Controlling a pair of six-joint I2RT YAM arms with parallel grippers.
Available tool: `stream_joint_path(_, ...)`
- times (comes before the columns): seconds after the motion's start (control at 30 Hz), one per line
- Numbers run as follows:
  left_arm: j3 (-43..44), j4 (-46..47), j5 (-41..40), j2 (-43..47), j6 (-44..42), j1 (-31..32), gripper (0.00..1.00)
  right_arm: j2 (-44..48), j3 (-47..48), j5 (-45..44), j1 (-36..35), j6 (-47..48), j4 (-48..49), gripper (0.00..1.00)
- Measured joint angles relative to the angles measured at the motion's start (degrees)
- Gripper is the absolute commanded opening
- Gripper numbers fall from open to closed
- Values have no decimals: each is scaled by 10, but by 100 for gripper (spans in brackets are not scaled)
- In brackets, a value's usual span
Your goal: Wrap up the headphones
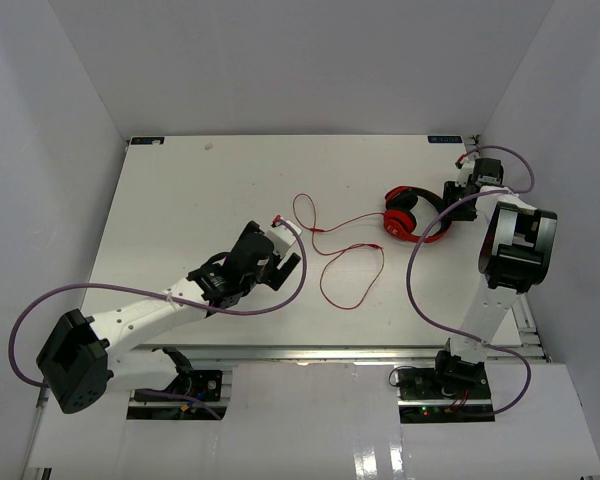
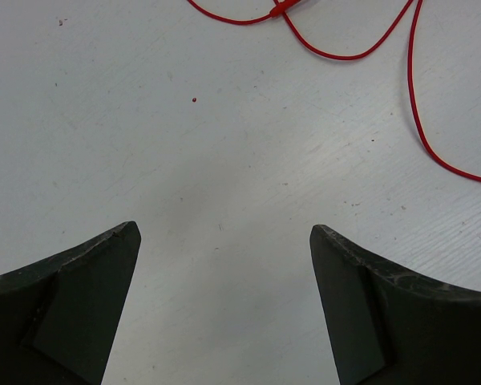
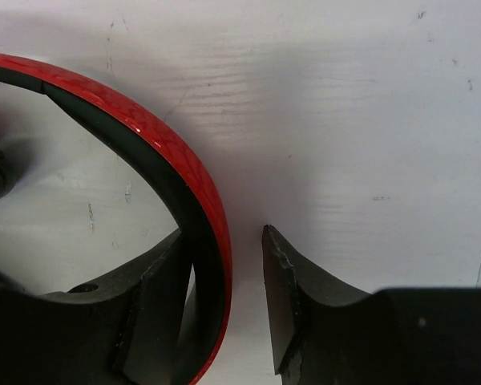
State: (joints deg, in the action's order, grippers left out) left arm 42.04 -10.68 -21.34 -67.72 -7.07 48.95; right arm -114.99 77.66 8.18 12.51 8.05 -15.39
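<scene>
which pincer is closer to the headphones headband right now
Right. The right pincer straddles the headband, a finger on each side of it. The left pincer hangs open over the table, far off, with only the red cable ahead.

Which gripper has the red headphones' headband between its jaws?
The right gripper: the red, black-lined headband passes between its jaws. The left gripper is open over bare table.

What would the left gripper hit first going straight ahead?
Probably bare table, just short of the headphones' red cable; nothing nearer to the left gripper shows, though depth is unclear.
</scene>
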Motion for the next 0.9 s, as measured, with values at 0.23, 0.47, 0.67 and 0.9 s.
stream_joint_path(0.23, 0, 0, 3, 0, 0, 0, 98, -3, 1, 30, 3, 29, -3, 29)
stream_joint_path(0.47, 0, 0, 8, 0, 0, 0, 98, -5, 1, 48, 3, 50, -6, 8)
stream_joint_path(0.67, -2, 0, 42, 17, 2, 0, 98, 25, -43, 66, 4, 44, 8, 8)
stream_joint_path(0.9, -46, 51, 206, 128, 3, 0, 98, 249, -227, 130, 3, 29, -17, 8)
